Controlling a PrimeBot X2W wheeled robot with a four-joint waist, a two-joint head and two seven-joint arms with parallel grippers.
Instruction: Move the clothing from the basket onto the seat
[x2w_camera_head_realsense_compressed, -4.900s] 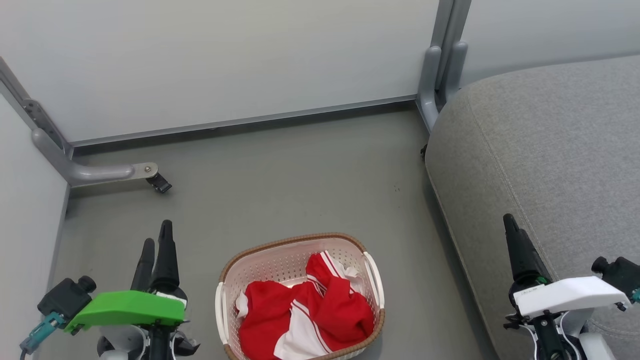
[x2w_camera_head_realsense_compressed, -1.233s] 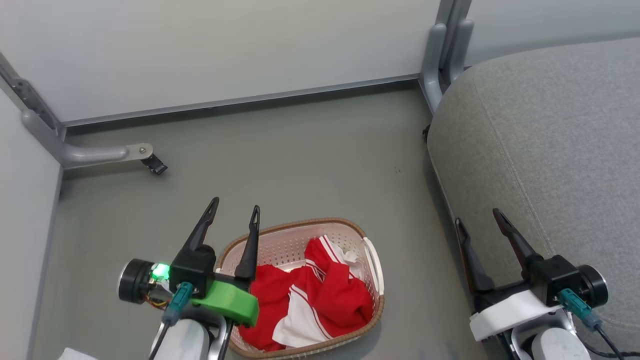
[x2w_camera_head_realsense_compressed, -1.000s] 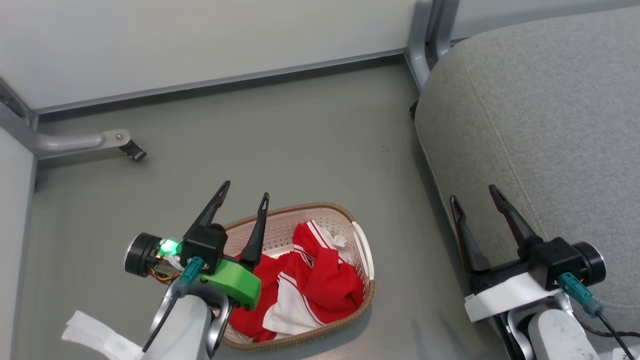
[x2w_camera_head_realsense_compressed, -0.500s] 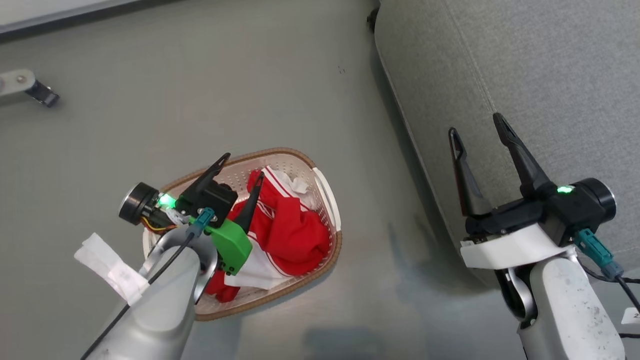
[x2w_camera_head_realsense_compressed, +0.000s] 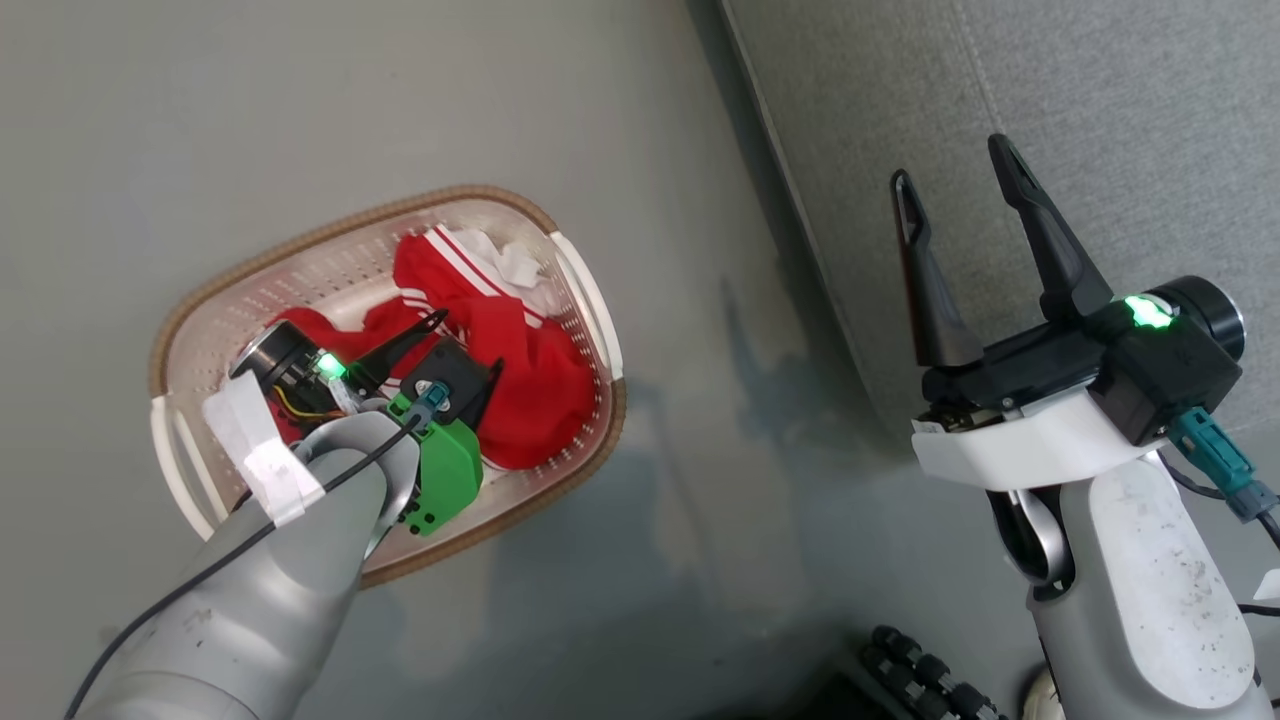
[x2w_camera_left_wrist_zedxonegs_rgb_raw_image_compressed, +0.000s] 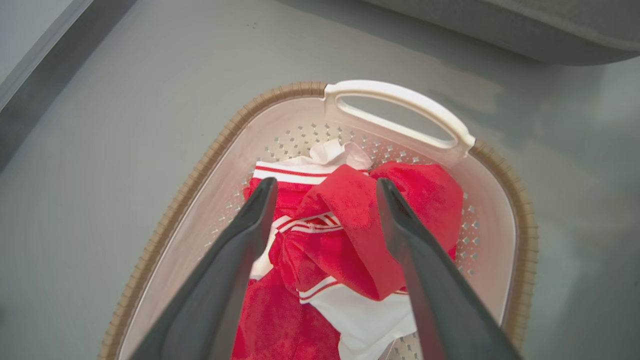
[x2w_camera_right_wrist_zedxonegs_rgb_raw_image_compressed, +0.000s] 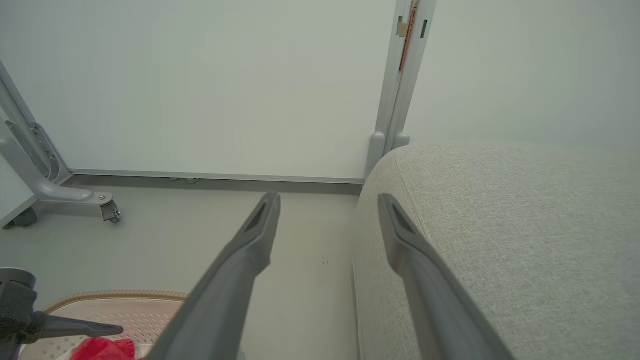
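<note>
Reaching into basket (x2w_camera_head_realsense_compressed: 340, 222), left of frame, with left end effector (x2w_camera_head_realsense_compressed: 468, 343) spread wide above clothing (x2w_camera_head_realsense_compressed: 540, 385); nothing held. Next, probably: lowering and closing on red fold.

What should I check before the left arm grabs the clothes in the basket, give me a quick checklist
1. Left gripper open: ok, jaws wide apart.
2. Aimed at the clothing: ok, its fingers straddle a raised red fold.
3. Fingertips touching fabric: cannot tell.
4. Clothing lying inside the basket: ok, as far as the views show.
5. Right gripper out of the way: ok, open, holding nothing, over the edge of the seat.
</note>
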